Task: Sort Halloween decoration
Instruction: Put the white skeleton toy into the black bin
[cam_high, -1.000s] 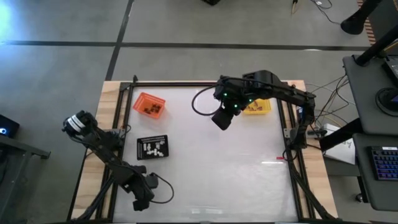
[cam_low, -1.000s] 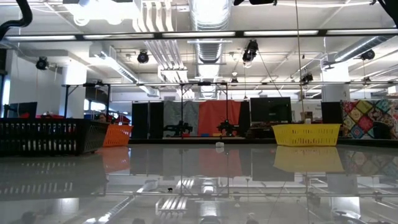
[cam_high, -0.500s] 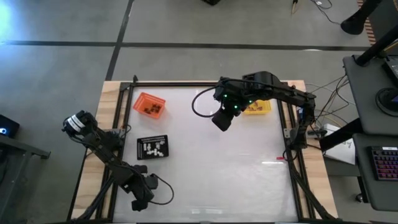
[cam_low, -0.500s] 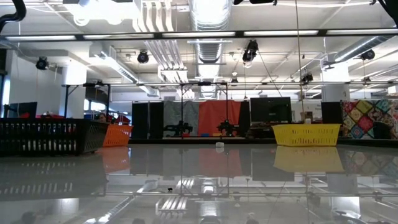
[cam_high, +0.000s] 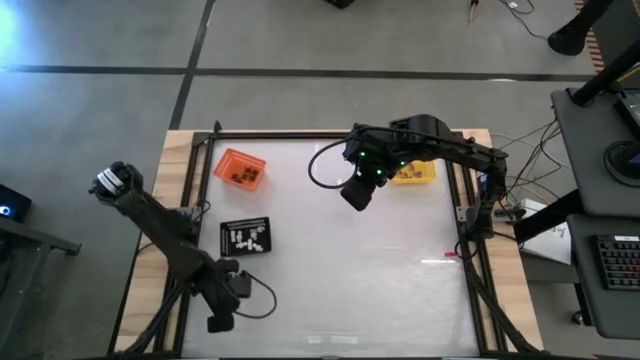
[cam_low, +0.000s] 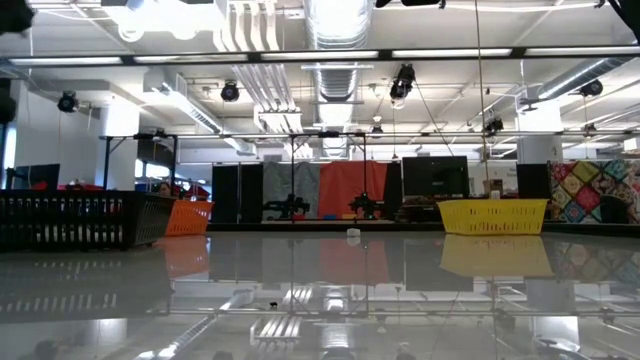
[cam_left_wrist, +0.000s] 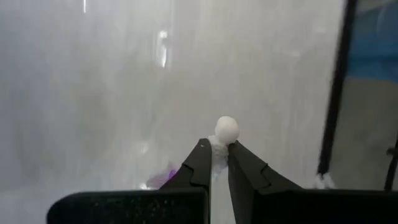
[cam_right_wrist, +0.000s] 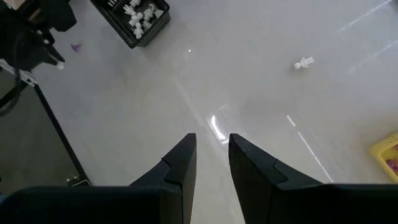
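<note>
The bench (cam_high: 340, 260) top is glossy white and mirrors the ceiling lights, with bare matt wood along its edges. The black tray (cam_high: 245, 237) on it looks like latticed plastic. The left claw (cam_left_wrist: 215, 158) fingers (cam_left_wrist: 198, 163) are matt black, pinching a smooth white trinket (cam_left_wrist: 226, 129).

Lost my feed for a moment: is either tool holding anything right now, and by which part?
The left tool pinches a small white trinket by its lower body, round head poking out above the fingertips. The right tool holds nothing.
</note>
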